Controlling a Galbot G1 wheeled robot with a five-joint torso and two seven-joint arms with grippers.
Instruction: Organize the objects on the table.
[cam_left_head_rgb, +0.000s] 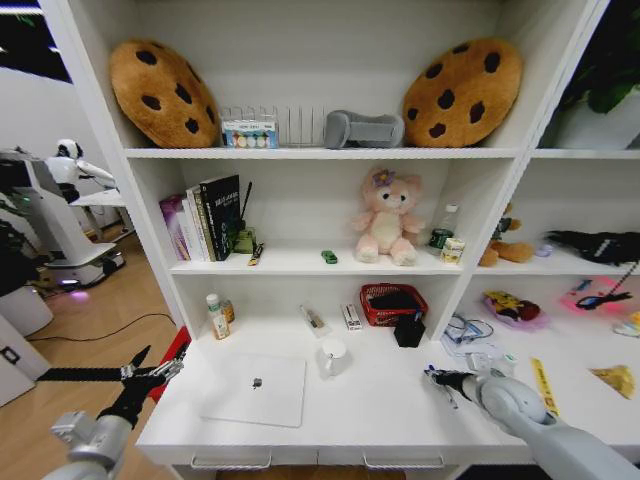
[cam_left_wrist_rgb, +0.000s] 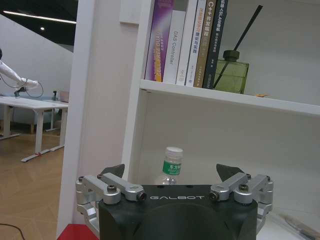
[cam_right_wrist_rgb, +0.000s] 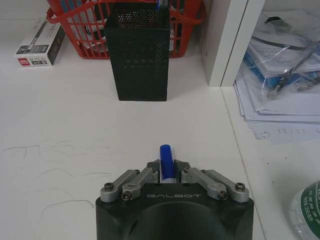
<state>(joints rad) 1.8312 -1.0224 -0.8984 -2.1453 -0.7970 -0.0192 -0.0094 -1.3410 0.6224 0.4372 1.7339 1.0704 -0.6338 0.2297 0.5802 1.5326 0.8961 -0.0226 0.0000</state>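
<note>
Room: I see a white table (cam_left_head_rgb: 380, 420) built into tall white shelving, with cookie cushions and a pink plush on the shelves above.
Desk top: the silver laptop (cam_left_head_rgb: 254, 388) lies closed toward the left front, and a white mug (cam_left_head_rgb: 333, 356) stands just beside it.
Right gripper: my right gripper (cam_right_wrist_rgb: 166, 171) hangs low over the desk on the right side, fingers closing around the blue-capped pen (cam_right_wrist_rgb: 166, 161), whose cap pokes out forward between them.
Target, as I judge it: the black mesh pen holder (cam_right_wrist_rgb: 138, 51) stands ahead of the pen tip, in front of the red basket (cam_right_wrist_rgb: 75, 30), still apart from it.
Left gripper: my left gripper (cam_left_wrist_rgb: 175, 176) waits off the left end of the desk with fingers spread, holding nothing.
Progress: the pen is being grasped but not stowed. The green toy car (cam_left_head_rgb: 329, 257) sits on a middle shelf; I think it is unhandled, though it is too small to be sure.
</note>
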